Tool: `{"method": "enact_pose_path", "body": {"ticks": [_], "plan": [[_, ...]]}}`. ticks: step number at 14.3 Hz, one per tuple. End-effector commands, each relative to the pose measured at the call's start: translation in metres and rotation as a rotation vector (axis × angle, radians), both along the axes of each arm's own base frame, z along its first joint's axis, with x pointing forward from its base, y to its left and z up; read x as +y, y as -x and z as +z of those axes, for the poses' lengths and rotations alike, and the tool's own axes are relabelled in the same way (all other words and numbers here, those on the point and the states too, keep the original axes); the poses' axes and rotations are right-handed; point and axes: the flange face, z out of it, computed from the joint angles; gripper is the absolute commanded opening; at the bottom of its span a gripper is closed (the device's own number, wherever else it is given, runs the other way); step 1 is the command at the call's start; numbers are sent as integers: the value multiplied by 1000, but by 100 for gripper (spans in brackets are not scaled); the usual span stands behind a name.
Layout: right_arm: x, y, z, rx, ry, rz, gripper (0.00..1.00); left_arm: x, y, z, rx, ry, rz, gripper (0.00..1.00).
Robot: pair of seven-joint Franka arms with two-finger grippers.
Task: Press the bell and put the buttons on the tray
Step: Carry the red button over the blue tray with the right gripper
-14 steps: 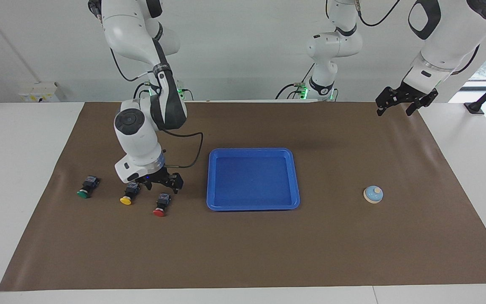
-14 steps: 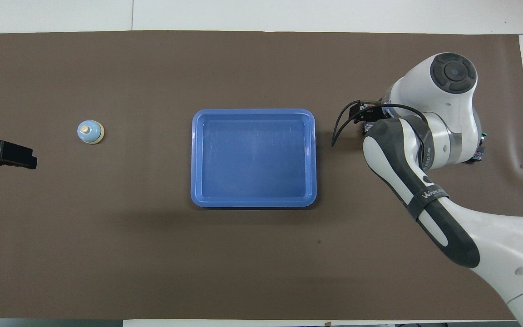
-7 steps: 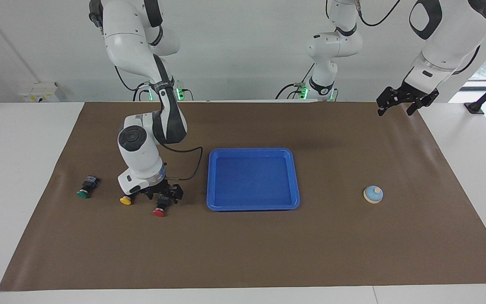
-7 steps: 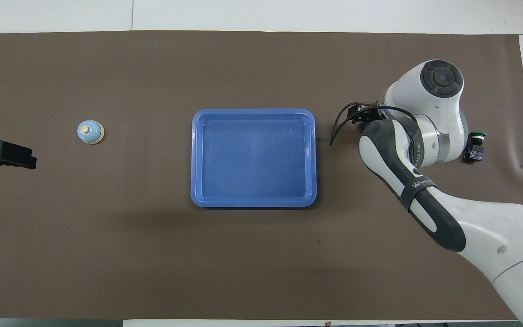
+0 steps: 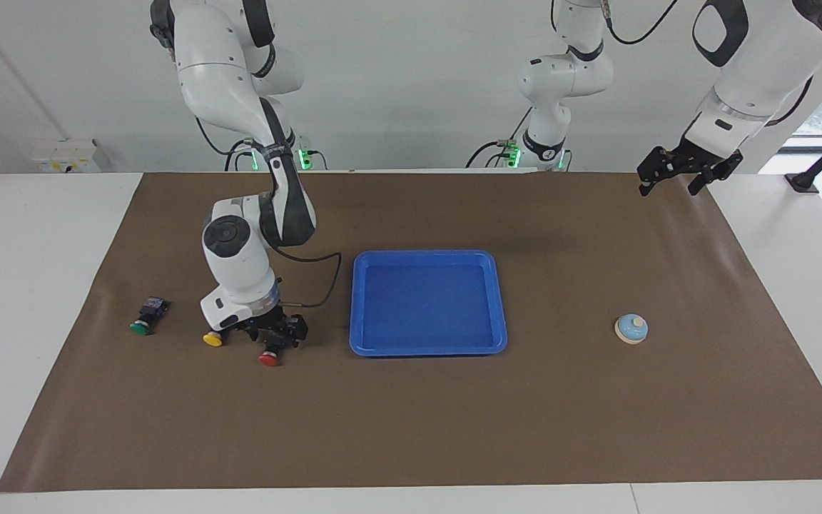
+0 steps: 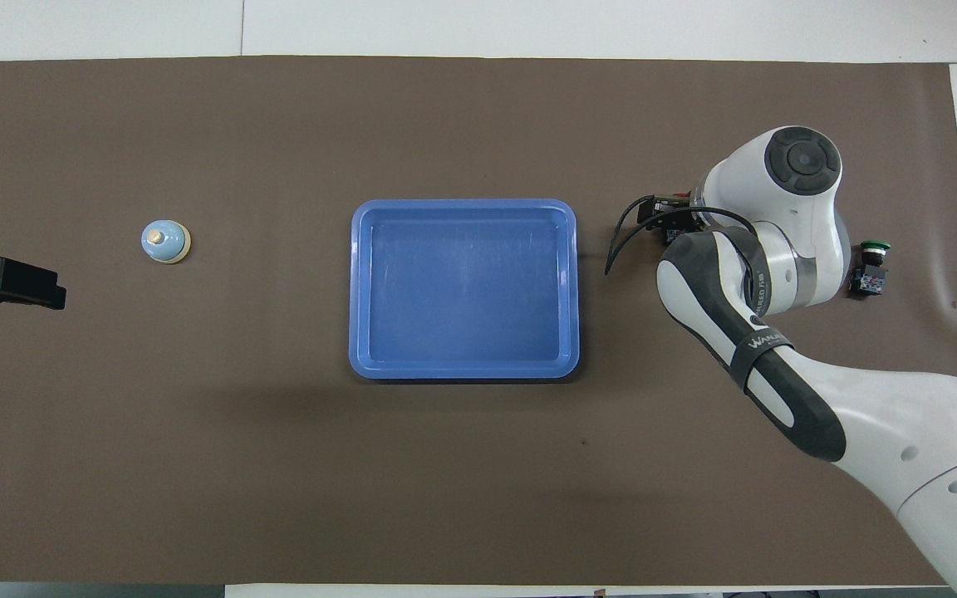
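Brown matting point(image 5: 411, 428) covers the white bench point(image 5: 33, 285), and from how things lie on it the task is at its start: nothing is on the tray and I can see no sign either way that the bell has been pressed.

Nearest the robots, the left pincer point(image 5: 689, 175) hangs with its fingers apart over the mat's edge at the left arm's end of the bench, well apart from everything; that arm waits. Next comes the tray point(image 5: 358, 307), a blue rectangle at the middle of the mat with only bare floor inside its rim.

Farther out, roughly in one band, lie the task's small things. The bell point(image 5: 631, 329) sits alone toward the left arm's end. Toward the right arm's end lie the three buttons: the green button point(image 5: 144, 318) on its side by itself, then the yellow button point(image 5: 213, 338) just beside the right arm's wrist, then the red button point(image 5: 269, 358), farthest out. The right pincer point(image 5: 277, 338) is down at the red button's black body, fingers standing to either side of it; whether they grip it I cannot tell.

Judging from this, all three placements are left to do, with the red one's pick-up in hand.
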Motion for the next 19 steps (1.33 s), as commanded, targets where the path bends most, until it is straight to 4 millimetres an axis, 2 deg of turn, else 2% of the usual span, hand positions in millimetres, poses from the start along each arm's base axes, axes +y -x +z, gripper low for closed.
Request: {"method": "enact_pose_path", "body": {"ticks": [1, 2, 3, 8, 10, 11, 12, 13, 15, 16, 18, 19], "plan": [[-3, 3, -1, -9, 13, -16, 54, 1, 1, 5, -3, 9, 1, 100], [-3, 3, 0, -6, 15, -17, 24, 1, 1, 5, -3, 9, 1, 100], [-3, 3, 1, -6, 15, -17, 0, 2, 1, 5, -3, 9, 2, 100], [5, 1, 7, -2, 16, -20, 0, 1, 1, 5, -3, 9, 1, 100], [7, -7, 31, 14, 23, -17, 0, 1, 1, 5, -3, 9, 1, 100], [15, -11, 46, 30, 27, -8, 0, 1, 1, 5, -3, 9, 1, 100], [29, -14, 65, 51, 30, 5, 0, 1, 1, 5, -3, 9, 1, 100], [53, -13, 85, 69, 30, 28, 0, 1, 1, 5, -3, 9, 1, 100], [98, -5, 111, 88, 31, 47, 0, 1, 1, 5, -3, 9, 1, 100], [122, 2, 118, 92, 33, 40, 0, 1, 1, 5, -3, 9, 1, 100], [168, 18, 118, 82, 30, 51, 0, 1, 1, 5, -3, 9, 1, 100], [180, 25, 114, 88, 30, 59, 0, 1, 1, 5, -3, 9, 1, 100]]}}
